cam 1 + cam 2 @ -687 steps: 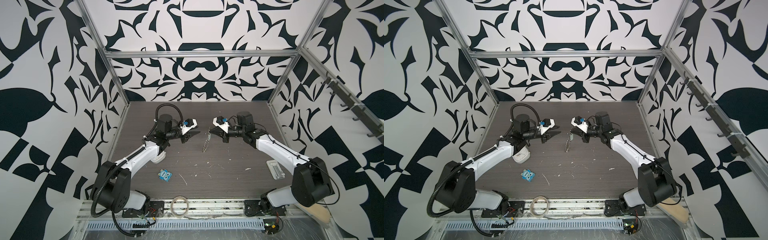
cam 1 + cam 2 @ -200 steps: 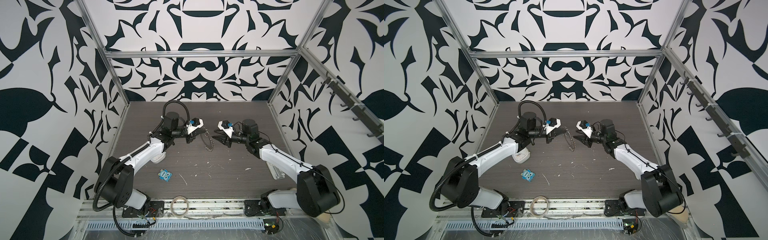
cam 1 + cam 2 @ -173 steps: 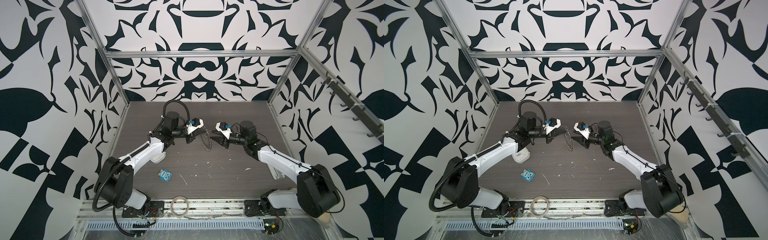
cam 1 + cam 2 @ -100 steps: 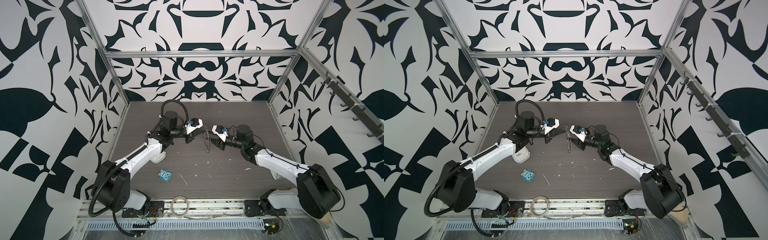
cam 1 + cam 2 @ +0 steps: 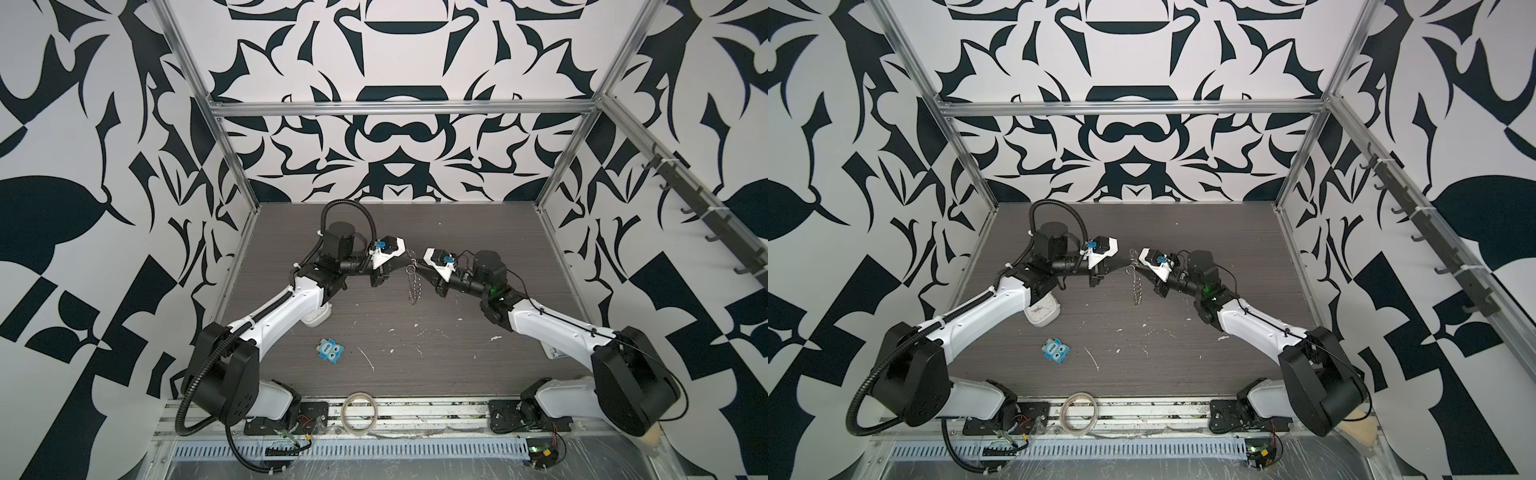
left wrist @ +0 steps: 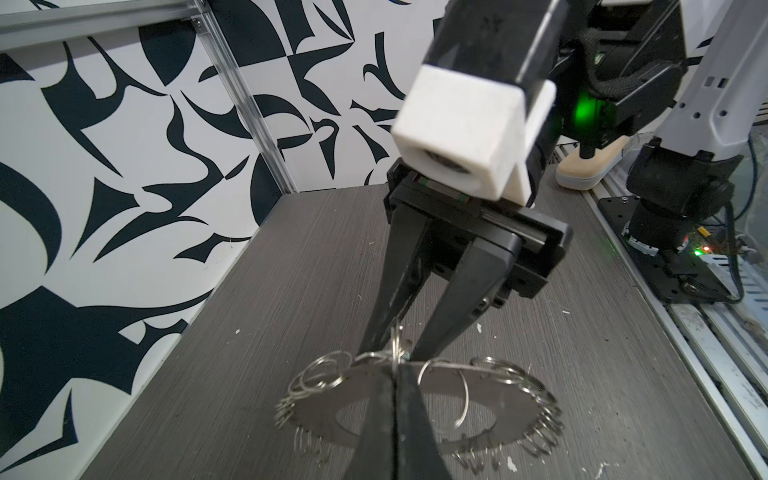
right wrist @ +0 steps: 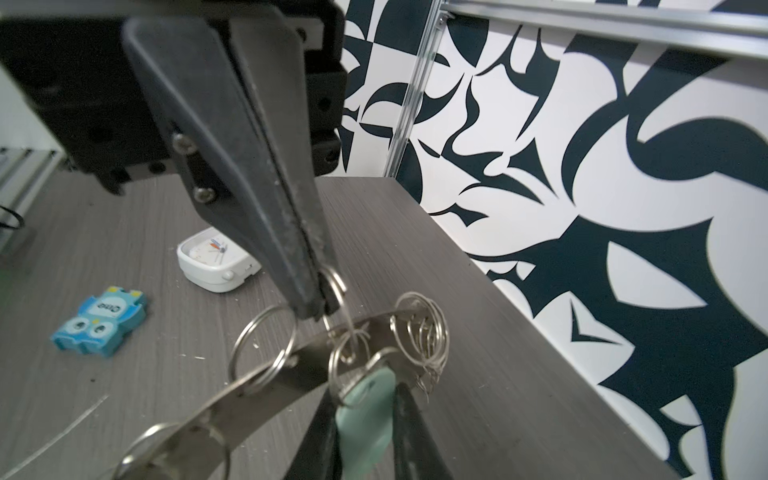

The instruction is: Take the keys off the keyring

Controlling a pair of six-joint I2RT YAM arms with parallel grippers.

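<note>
The keyring point(image 5: 412, 286) point(image 5: 1136, 286), a flat grey metal disc fringed with small split rings, hangs edge-on above the middle of the table. My left gripper point(image 5: 406, 264) point(image 6: 395, 368) is shut on a split ring at the disc's upper rim point(image 7: 332, 286). My right gripper point(image 5: 417, 271) point(image 7: 363, 395) meets it from the right. Its two fingers are closing on the pale mint oval tag point(image 7: 365, 419) of the keys, which hangs from a split ring on the disc point(image 7: 232, 399). I cannot make out the small metal key itself.
A white square clock point(image 5: 1040, 309) point(image 7: 216, 262) lies under the left arm. A blue owl-shaped block point(image 5: 330, 351) lies nearer the front. A beige tape roll point(image 5: 359, 409) sits on the front rail. White scraps dot the dark table point(image 5: 415, 374).
My right gripper has let go of the hanging keyring and is now closing its fingers on the mint tag. The left gripper has shut on the keyring, shifting only slightly.
</note>
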